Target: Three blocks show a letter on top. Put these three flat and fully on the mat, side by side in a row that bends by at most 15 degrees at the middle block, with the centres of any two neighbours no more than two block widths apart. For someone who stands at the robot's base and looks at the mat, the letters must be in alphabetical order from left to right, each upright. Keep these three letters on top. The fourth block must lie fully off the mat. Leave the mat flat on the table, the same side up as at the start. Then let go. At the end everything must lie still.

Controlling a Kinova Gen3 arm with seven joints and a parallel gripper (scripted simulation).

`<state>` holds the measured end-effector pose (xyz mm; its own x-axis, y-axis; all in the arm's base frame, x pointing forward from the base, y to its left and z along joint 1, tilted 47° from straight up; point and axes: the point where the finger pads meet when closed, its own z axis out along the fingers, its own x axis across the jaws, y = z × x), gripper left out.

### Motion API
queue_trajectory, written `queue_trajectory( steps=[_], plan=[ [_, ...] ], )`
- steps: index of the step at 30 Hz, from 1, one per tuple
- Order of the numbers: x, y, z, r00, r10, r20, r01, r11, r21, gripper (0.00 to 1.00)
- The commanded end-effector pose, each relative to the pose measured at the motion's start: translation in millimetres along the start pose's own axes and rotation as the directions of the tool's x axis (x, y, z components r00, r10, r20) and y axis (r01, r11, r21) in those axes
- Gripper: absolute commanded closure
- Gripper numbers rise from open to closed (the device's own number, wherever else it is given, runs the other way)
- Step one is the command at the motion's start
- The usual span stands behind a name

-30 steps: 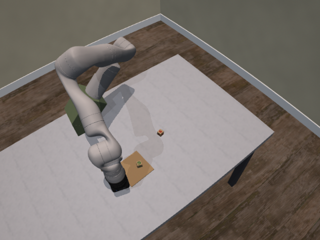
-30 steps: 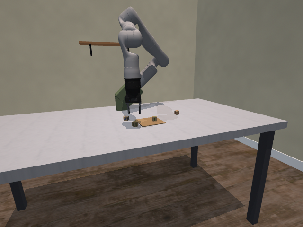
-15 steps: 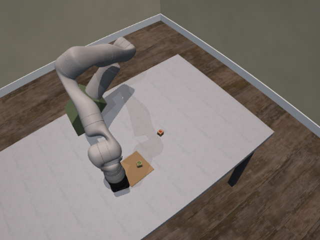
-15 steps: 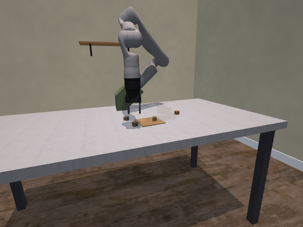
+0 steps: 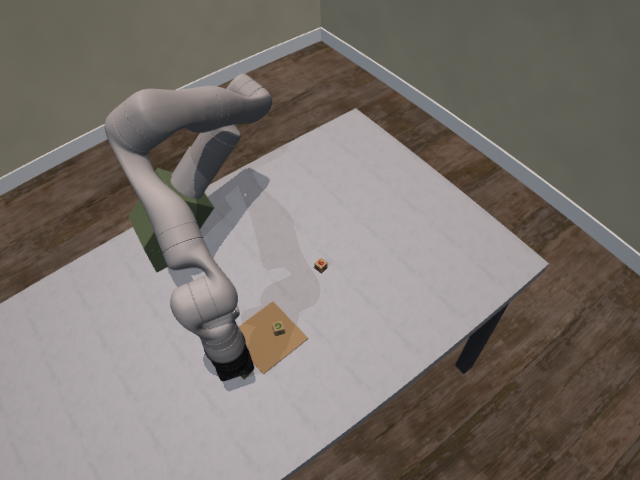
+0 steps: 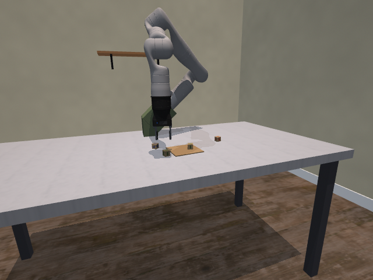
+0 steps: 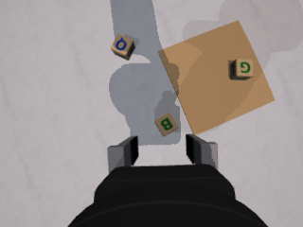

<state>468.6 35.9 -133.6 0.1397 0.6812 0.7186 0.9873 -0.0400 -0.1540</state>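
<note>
Gripper is hanging above the table with fingers spread wide, nothing between them. It is pointing straight down, clear of the surface in the exterior view.

B block is lying on the table just off the mat's near corner, right ahead of the open fingers in the wrist view, green B on top. In the exterior view it is sitting beside the mat's left edge; touching or not, cannot tell.

G block is sitting on the mat, green G up; also showing from the top on the mat.

Blue-marked block is lying on bare table, apart from the mat; the mark is reading like an O or a Q, not clear.

Red-marked block is sitting well apart from the mat, its mark too small to read.
</note>
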Motion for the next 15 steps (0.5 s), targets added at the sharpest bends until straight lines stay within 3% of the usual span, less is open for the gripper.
queue_trajectory(
  steps=[1,15],
  plan=[
    [-7,-8,-2.5,1.0,0.002,0.003,-0.002,1.0,-0.004,0.0],
    [-14,-18,-3.0,1.0,0.002,0.005,-0.002,1.0,-0.004,0.0]
  ],
)
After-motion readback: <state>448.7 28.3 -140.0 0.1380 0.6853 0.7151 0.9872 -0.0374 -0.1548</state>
